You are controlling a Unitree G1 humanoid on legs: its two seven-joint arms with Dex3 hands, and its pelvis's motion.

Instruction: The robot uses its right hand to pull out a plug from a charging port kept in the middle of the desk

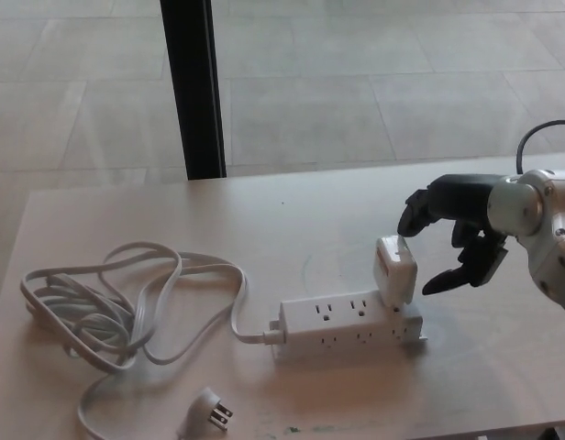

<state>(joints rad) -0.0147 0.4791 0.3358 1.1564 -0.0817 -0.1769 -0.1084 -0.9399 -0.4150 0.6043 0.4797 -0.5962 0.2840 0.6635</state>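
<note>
Head view. White plug [395,269] seated upright in the right-hand end of the white power strip [351,324], leaning slightly. Strip lies mid-bench, toward the near edge, long axis running left-right. Right hand [455,235] sits just beside the plug on its right: fingers [420,209] curl over above the plug's top edge, thumb [448,278] points at its right side. Hand is spread, gripping nothing; cannot tell if a fingertip touches the plug. Strip's white cord [127,307] leaves its left end and lies in loose loops near the bench's left edge, ending in a pronged cord plug [209,413] at the near edge. Bench [292,220] is pale wood; black post [193,87] stands behind its far edge.
</note>
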